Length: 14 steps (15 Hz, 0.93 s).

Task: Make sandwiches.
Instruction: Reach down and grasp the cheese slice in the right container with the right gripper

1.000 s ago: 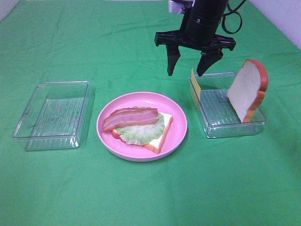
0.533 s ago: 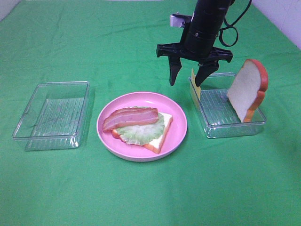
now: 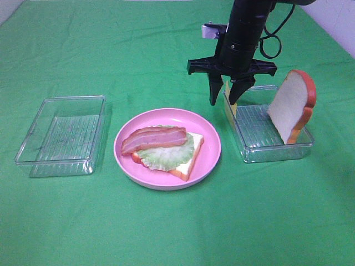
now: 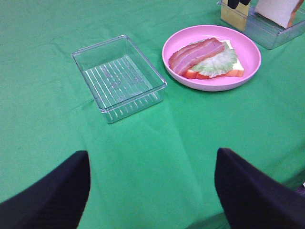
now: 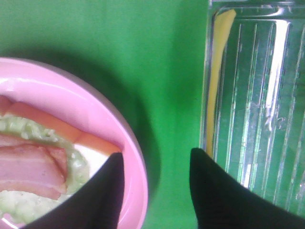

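Step in hand, as I read it: pick the cheese (image 5: 216, 62) for the next layer.

Sandwich (image 3: 166, 148) lies half built on the plate (image 3: 214, 145), mid table (image 3: 166, 233). It has a bread base, then lettuce (image 3: 166, 156), then bacon (image 3: 155, 138). No cheese on it and no lid yet.

Cheese stands on edge in the box (image 3: 272, 152) right of the plate, flat against the wall nearest the plate. Its top shows above the rim. Top bread (image 3: 291, 105) leans at the end of that box farthest from the plate.

Right tool (image 3: 223, 103): about half open, nothing held. It hangs point-down over the box wall nearest the plate. In its wrist view one finger is on the plate side of that wall and the other is over the cheese's edge, inside the box. Contact with the cheese: cannot tell.

Left tool (image 4: 152, 157): wide open and empty, well apart from the plate, on the side of the empty box (image 3: 61, 136).

To do it well (judgement):
- The wall lies between the fingers along with the slice, so a low pinch would likely clamp both. Grip only the part above the rim.
- The slice is thin, so pinch it centred and lightly to avoid buckling.
- Lift straight up clear of the rim before heading to the plate.
- Lay it flat over the bacon, square to the base.
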### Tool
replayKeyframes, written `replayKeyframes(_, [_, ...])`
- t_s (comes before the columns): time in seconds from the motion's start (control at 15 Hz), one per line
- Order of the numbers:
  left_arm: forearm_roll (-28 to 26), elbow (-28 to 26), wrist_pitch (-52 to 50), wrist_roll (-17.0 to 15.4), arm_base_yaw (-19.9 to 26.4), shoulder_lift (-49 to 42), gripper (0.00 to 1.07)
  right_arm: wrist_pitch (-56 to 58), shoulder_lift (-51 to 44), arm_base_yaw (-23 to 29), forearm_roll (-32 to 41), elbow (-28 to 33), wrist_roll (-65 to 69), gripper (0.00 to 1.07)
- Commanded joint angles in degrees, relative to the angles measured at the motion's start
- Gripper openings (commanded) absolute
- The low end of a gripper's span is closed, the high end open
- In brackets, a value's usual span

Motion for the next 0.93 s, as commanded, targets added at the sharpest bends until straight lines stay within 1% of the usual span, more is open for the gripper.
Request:
replayKeyframes(0.07, [-0.2, 0.1, -0.4, -0.2, -0.1, -1.3, 0.70, 0.3, -0.2, -0.3, 1.5, -0.5, 0.4, 0.41])
replayKeyframes(0.33, [-0.2, 0.1, -0.4, -0.2, -0.1, -1.3, 0.70, 0.3, -1.1, -0.3, 1.4, -0.5, 0.3, 0.42])
replayKeyframes(0.4, [-0.2, 0.1, -0.4, -0.2, -0.1, -1.3, 0.70, 0.6, -1.3, -0.3, 1.4, -1.0, 0.1, 0.48])
replayKeyframes(0.47, [-0.2, 0.1, -0.4, -0.2, -0.1, -1.3, 0.70, 1.7, -1.3, -0.3, 1.1, -2.3, 0.1, 0.49])
replayKeyframes(0.53, [-0.2, 0.1, -0.4, -0.2, -0.1, -1.3, 0.70, 2.5, -1.3, -0.3, 1.0, -4.2, -0.6, 0.54])
replayKeyframes(0.67, [-0.2, 0.1, -0.4, -0.2, -0.1, -1.3, 0.70, 3.0, -1.3, -0.3, 0.9, -5.2, -1.0, 0.56])
replayKeyframes(0.73, [-0.2, 0.1, -0.4, -0.2, -0.1, -1.3, 0.70, 3.3, -1.3, -0.3, -0.9, -6.0, -1.0, 0.58])
replayKeyframes(0.93, [-0.2, 0.1, -0.4, -0.2, -0.1, -1.3, 0.70, 3.7, -0.8, -0.3, -3.2, -6.0, -0.9, 0.59])
